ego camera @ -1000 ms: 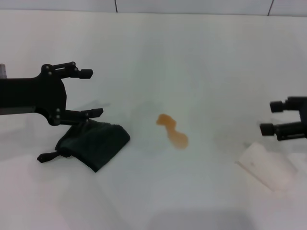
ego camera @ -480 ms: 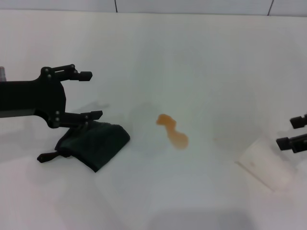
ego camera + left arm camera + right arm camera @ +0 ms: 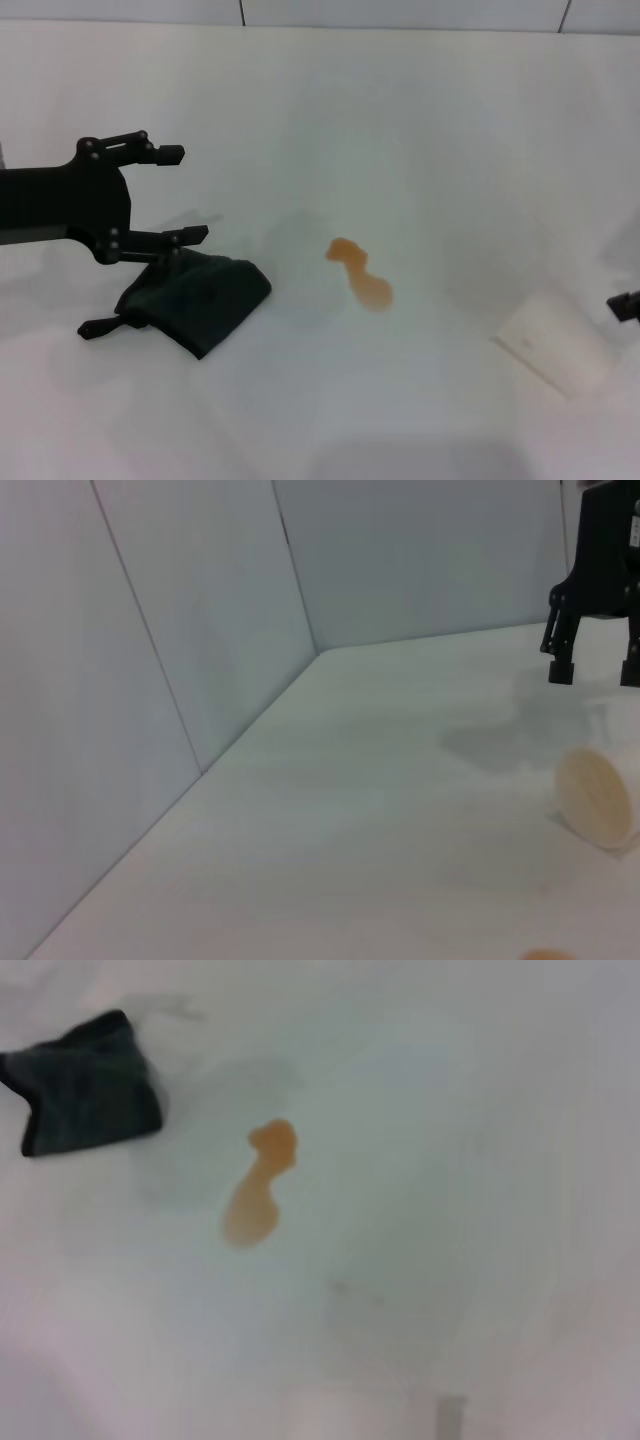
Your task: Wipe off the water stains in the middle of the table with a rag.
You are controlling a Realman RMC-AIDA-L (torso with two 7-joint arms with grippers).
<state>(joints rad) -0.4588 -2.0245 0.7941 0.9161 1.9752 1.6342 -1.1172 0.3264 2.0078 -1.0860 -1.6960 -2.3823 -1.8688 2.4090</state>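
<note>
Your left gripper sits at mid-left of the head view, jaws spread, just above the rag. The rag lies on the table, apart from the water stains at centre. Your right gripper at right edge: open.

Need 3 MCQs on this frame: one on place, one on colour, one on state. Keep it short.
1. The dark green soft rag lies where, relative to the orange-brown liquid puddle?
A. robot's left of it
B. covering it
C. robot's right of it

2. Colour of the overturned paper cup?
A. red
B. white
C. blue

3. The left gripper is:
A. shut on the rag
B. open above the rag's far edge
C. pressing the puddle

Answers: 1 A, bare white table separates them. 2 B, the cup is white. 3 B, its fingers are spread and hold nothing.
</note>
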